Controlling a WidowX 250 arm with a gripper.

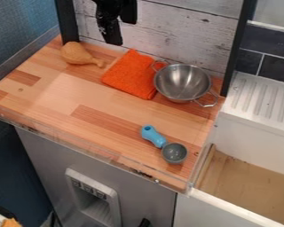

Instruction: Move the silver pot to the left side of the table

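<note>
A gripper [112, 36], open, hangs clear of the silver pot [181, 84], set upright at right, presumably awaiting its leftward move.

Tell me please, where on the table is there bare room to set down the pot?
The widest bare patch of the table lies between the drumstick, the cloth and the front edge. A smaller one lies between the pot and the scoop. It is crowded at the back right in the view, where the pot meets the cloth.
</note>
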